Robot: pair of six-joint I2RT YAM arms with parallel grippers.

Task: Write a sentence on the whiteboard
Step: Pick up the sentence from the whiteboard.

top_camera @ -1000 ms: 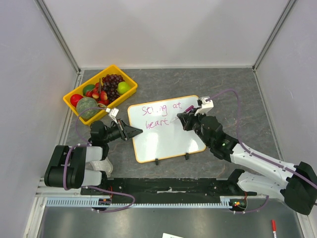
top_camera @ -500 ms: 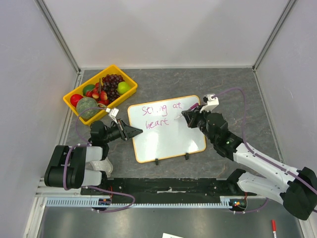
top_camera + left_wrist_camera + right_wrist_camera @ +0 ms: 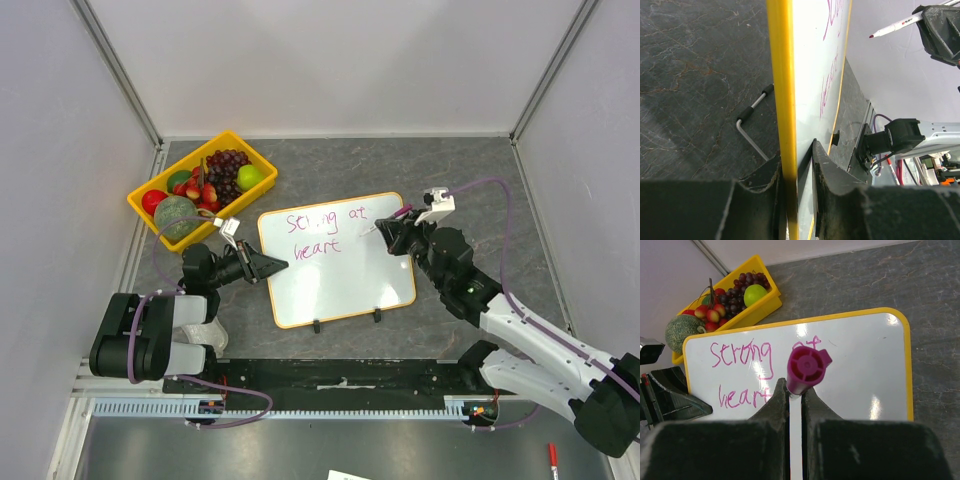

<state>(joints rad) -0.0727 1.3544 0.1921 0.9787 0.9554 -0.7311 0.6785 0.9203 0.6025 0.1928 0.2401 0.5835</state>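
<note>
Plainly, the whiteboard (image 3: 340,285) lies near the middle of the table (image 3: 450,170), its two clip feet toward the arms. The sentence (image 3: 325,232) reads "Strong at" on the top line and "heart" below it, in magenta. The space to the right of "heart" is blank.

The left claw (image 3: 272,266) is clamped on the board's yellow frame at its left edge, one finger on each face. The right claw (image 3: 388,232) is clenched on the marker (image 3: 372,228), over the board's upper right corner. The left wrist view shows the marker's tip lifted clear of the white surface.

The writing step looks finished, with the marker drawn back from the board. The next move calls for keeping the tip clear of the board, while the left claw steadies the frame.

A yellow fruit tray (image 3: 255,153) sits beyond the board's far left corner, apart from it.
</note>
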